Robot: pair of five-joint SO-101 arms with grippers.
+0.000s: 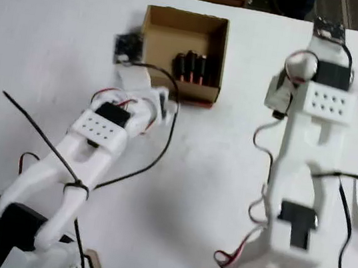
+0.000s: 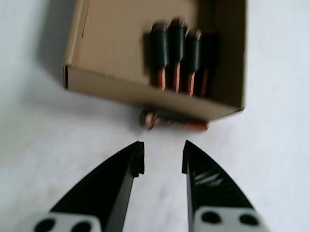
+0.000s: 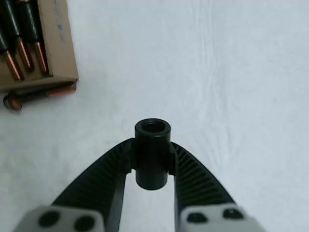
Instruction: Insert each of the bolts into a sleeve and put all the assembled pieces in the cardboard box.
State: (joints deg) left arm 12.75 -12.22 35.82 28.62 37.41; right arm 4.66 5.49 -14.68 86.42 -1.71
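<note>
Two white robot arms work side by side on a white table. A cardboard box sits open on it. Inside, several assembled pieces lie side by side against one wall, each a copper-coloured bolt pushed into a black sleeve.

One loose bolt lies on the table outside the box, flat against the outer face of its wall. The left gripper hangs just short of this bolt with its black fingers spread apart and nothing between them, apparently lined up to straddle the bolt. The wall directly behind leaves little room, so a grasp there looks awkward.

The right gripper is clenched on a black sleeve above bare table, well apart from the box. The fingers pinch the sleeve around its middle, leaving its open bore exposed at one end. This hold probably keeps the hole free for the bolt to enter.

This looks like the last pairing: the bolt must be picked up, fed into the held sleeve, then boxed.
</note>
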